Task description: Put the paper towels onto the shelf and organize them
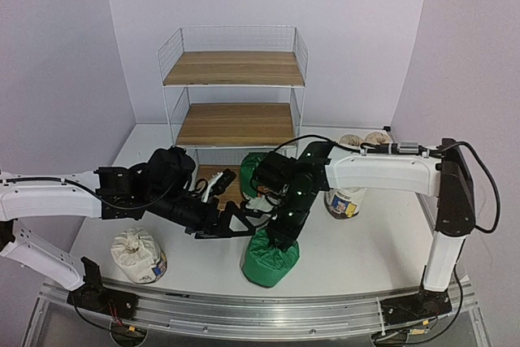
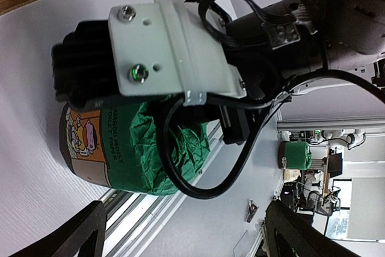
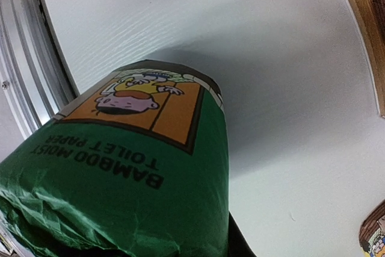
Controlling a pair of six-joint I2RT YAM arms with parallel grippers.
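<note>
Task is sitting at an early stage. The shelf [image 1: 234, 68] is standing at the far edge of the desk [image 1: 187, 274], with top and middle boards showing bare. The arms are hiding most of the bottom tier. One green roll [image 1: 255, 170] is looking like it's at that tier's right end, but I can't confirm it's on the board.

The right hand [image 1: 284, 232] is at the top of the other green roll [image 1: 270, 259], which is standing near the middle of the desk's near edge. Its fingers are hidden, so I can't tell if it's clamping. The left hand [image 2: 186, 233] is hovering just beside it, jaws spread wide and holding nothing.

Waiting on the desk:
- white roll [image 1: 138, 254], near-left corner
- second white roll [image 1: 345, 201], right side
- two tan rolls [image 1: 363, 139], far-right corner

I'm judging at least five of six left to shelve.
</note>
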